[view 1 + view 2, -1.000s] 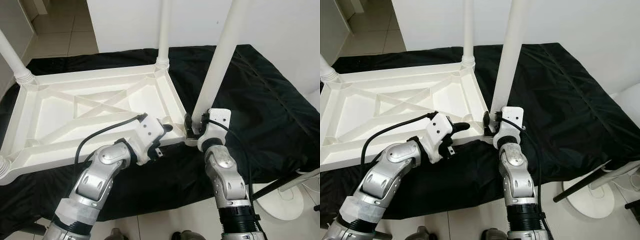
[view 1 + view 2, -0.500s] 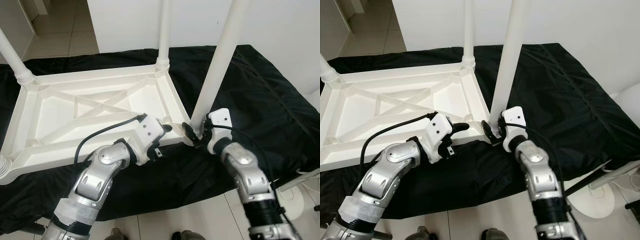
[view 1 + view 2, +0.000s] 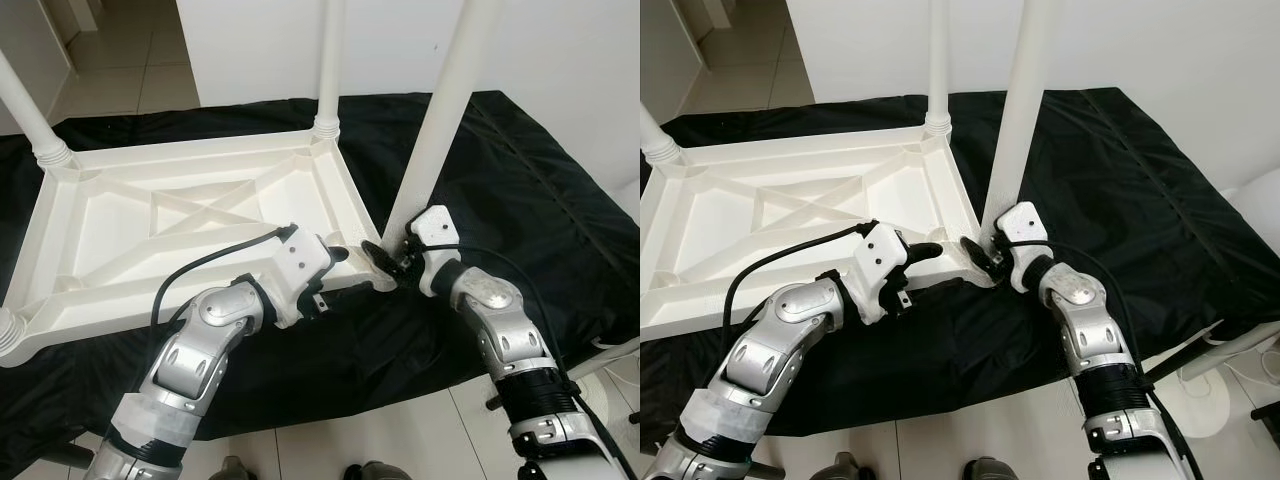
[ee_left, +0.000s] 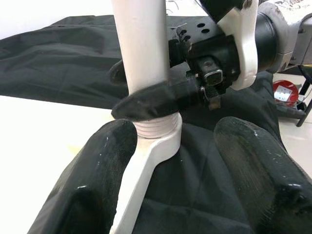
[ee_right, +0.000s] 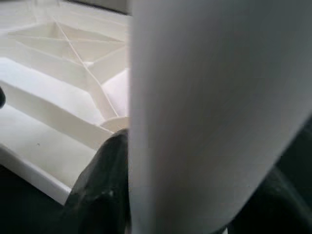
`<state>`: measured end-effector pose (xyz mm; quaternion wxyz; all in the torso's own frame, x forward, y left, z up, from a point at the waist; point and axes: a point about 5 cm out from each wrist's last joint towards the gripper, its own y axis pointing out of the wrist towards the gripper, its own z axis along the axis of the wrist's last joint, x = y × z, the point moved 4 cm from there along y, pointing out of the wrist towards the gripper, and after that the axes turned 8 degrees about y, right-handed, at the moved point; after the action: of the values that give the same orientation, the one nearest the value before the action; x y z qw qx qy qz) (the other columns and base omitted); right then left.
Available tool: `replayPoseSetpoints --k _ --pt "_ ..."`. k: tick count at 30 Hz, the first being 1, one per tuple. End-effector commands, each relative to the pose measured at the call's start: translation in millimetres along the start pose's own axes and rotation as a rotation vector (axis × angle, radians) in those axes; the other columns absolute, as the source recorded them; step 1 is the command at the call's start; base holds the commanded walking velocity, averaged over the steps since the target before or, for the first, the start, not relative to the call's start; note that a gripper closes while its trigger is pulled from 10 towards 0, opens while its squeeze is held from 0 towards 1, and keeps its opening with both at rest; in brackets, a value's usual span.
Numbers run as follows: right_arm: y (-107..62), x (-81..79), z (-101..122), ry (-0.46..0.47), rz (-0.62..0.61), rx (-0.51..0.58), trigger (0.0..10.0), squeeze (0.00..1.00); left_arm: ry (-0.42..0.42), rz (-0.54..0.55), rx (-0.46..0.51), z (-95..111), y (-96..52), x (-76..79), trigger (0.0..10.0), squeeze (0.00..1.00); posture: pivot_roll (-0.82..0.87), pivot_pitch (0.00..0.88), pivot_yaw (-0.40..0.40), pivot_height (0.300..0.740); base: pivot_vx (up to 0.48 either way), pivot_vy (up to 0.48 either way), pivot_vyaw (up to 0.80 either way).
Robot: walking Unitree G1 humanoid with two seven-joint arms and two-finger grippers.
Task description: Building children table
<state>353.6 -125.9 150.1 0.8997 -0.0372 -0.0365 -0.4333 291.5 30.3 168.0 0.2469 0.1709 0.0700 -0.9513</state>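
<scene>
My right gripper [image 3: 385,262] clamps the white table leg [image 3: 440,120] at its threaded base (left gripper [image 3: 335,258] gapes beside that corner).

Quick count: one upturned white tabletop [image 3: 180,215], four legs

Legs: one near right corner [image 3: 440,120], one far right [image 3: 328,60], one far left [image 3: 30,115], one stub near left [image 3: 8,335]; one black cloth [image 3: 520,180], two grippers

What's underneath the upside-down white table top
A black cloth lies under the table top, spreading past all its edges and hanging toward the tiled floor. What supports the cloth is covered, so it cannot be seen.
</scene>
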Motion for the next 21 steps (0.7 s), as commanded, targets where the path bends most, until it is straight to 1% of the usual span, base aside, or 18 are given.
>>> replayPoseSetpoints --k 1,5,6,8,9,10,13,14,15,18,19,21 --pt "-3.4 -0.3 -12.6 -0.009 0.012 -0.048 0.0 0.00 0.012 0.001 0.000 2.0 0.8 1.1 10.0 0.00 -0.07 0.020 0.009 0.740 0.000 0.000 0.00" --pt "-4.4 -0.5 -14.5 -0.008 0.013 -0.050 0.0 0.00 0.012 0.002 0.001 2.0 0.8 1.3 10.0 0.00 -0.07 0.021 0.009 0.740 0.000 0.000 0.00" --pt "-5.8 1.4 -15.9 -0.002 -0.003 -0.045 4.2 0.00 0.011 0.002 0.003 2.2 1.4 1.4 10.0 0.00 -0.08 0.022 0.009 0.740 0.000 0.000 0.00" --pt "-6.1 2.1 -15.4 0.002 -0.012 -0.041 4.2 0.00 0.011 0.002 0.003 2.3 1.7 1.2 10.0 0.00 -0.08 0.022 0.009 0.740 0.000 0.000 0.00" --pt "-6.0 2.4 -14.2 0.019 -0.020 -0.034 10.0 0.00 0.010 0.003 0.004 2.4 1.9 1.0 10.0 0.00 -0.08 0.021 0.008 0.740 0.000 0.000 0.00" --pt "-5.8 2.1 -12.4 0.038 -0.029 -0.021 10.0 0.00 0.010 0.003 0.004 2.5 2.0 0.8 10.0 0.00 -0.08 0.023 0.009 0.740 0.000 0.000 0.00" --pt "-5.6 1.7 -10.9 0.051 -0.038 -0.010 10.0 0.00 0.010 0.003 0.004 2.4 1.9 0.8 10.0 0.00 -0.08 0.023 0.009 0.740 0.000 0.000 0.00" --pt "-4.9 2.9 -10.0 0.063 -0.075 -0.002 10.0 0.00 0.010 0.002 0.004 2.2 1.8 1.0 10.0 0.00 -0.08 0.025 0.008 0.740 0.000 0.000 0.00" --pt "-4.9 2.9 -10.0 0.063 -0.075 -0.002 10.0 0.00 0.010 0.002 0.004 2.2 1.8 1.0 10.0 0.00 -0.08 0.025 0.008 0.740 0.000 0.000 0.00" --pt "-4.2 6.3 -9.8 0.090 -0.183 0.007 10.0 0.00 0.008 0.002 0.003 1.8 1.3 1.3 10.0 0.00 -0.08 0.027 0.006 0.740 0.000 0.000 0.00" --pt "-4.2 6.3 -9.8 0.090 -0.183 0.007 10.0 0.00 0.008 0.002 0.003 1.8 1.3 1.3 10.0 0.00 -0.08 0.027 0.006 0.740 0.000 0.000 0.00" --pt "-3.8 6.5 -9.3 0.132 -0.273 0.021 10.0 0.00 0.006 0.004 0.001 1.3 1.3 1.1 10.0 0.00 -0.08 0.029 0.007 0.740 0.000 0.000 0.00"
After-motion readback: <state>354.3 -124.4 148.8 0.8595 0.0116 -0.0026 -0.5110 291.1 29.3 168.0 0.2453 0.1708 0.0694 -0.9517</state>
